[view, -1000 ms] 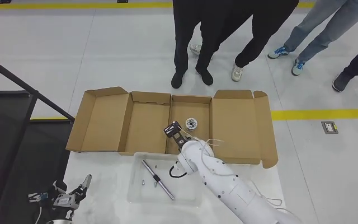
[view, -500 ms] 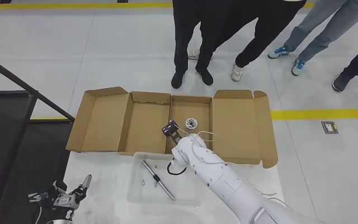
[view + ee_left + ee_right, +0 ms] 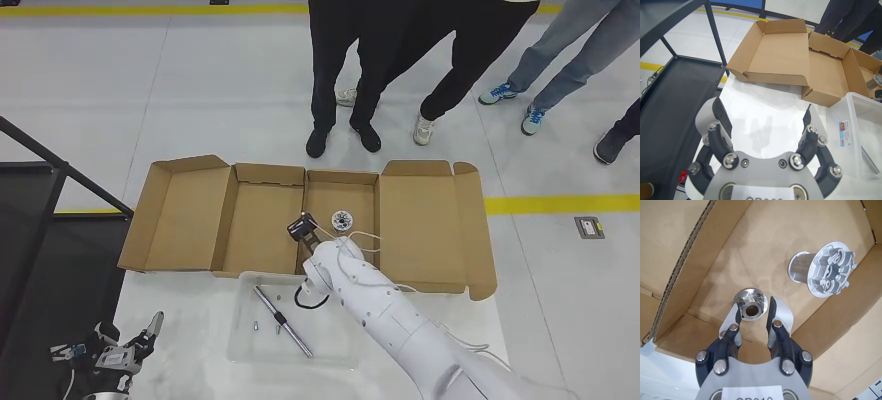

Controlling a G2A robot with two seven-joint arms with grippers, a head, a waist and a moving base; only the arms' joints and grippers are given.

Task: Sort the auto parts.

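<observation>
Top view: right gripper [image 3: 303, 228] well above cardboard box [image 3: 262, 215], just beside divider, over same compartment as finned cast part [image 3: 342, 219]. Steel shaft [image 3: 283, 322] lies diagonal in clear bin [image 3: 245, 345].

Left wrist view: left gripper [image 3: 762, 111] over counter [image 3: 761, 98], jaws wide, empty, well apart from box.

Right wrist view: flanged hub [image 3: 751, 309] seen below between right jaws, which are partly spread. Neither pad touches hub. Hub axis runs toward wrist: bore faces up, flange toward box floor. Right arm far nearer.
</observation>
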